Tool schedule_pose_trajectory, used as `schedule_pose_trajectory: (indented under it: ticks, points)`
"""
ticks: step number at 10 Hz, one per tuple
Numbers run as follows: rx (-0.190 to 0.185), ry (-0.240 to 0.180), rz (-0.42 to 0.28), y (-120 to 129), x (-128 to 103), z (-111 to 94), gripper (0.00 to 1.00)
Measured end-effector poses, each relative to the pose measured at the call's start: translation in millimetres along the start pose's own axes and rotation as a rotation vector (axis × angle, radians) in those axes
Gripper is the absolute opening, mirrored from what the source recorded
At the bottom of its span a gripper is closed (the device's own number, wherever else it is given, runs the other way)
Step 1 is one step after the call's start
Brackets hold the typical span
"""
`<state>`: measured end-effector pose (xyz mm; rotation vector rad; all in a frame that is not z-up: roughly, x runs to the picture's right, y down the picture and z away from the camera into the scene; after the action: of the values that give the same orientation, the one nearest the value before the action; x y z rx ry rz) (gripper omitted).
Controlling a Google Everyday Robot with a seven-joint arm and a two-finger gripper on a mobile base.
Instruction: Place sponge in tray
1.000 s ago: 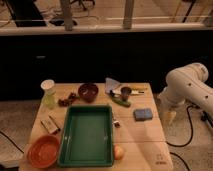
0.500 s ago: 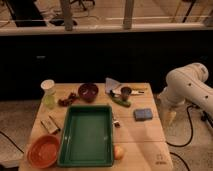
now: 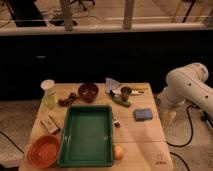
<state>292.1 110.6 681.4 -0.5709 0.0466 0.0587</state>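
The tool (image 3: pixel 171 117) is hanging just beyond the right edge of the table (image 3: pixel 145 145), pointing downward, fingers apart and gripping nothing. The sponge (image 3: pixel 143 114) is lying flat on the table near the tool, right of the tray (image 3: pixel 87 134) and not touching it.

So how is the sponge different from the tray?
The sponge is small and blue-grey; the tray is big and dark green. The sponge is a flat pad; the tray has a raised rim. Both are rectangular and lie on the table. The end effector hangs beside the table, near the sponge, empty.
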Motion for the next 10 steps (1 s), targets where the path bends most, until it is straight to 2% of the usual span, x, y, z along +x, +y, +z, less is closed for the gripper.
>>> schedule_pose_trajectory:
  ticks: [2, 6, 10]
  points:
    - [0.000, 0.000, 0.000, 0, 0, 0, 0.80]
    - [0.009, -0.033, -0.024, -6, -15, 36, 0.80]
    - [0.015, -0.039, -0.042, -14, -20, 43, 0.80]
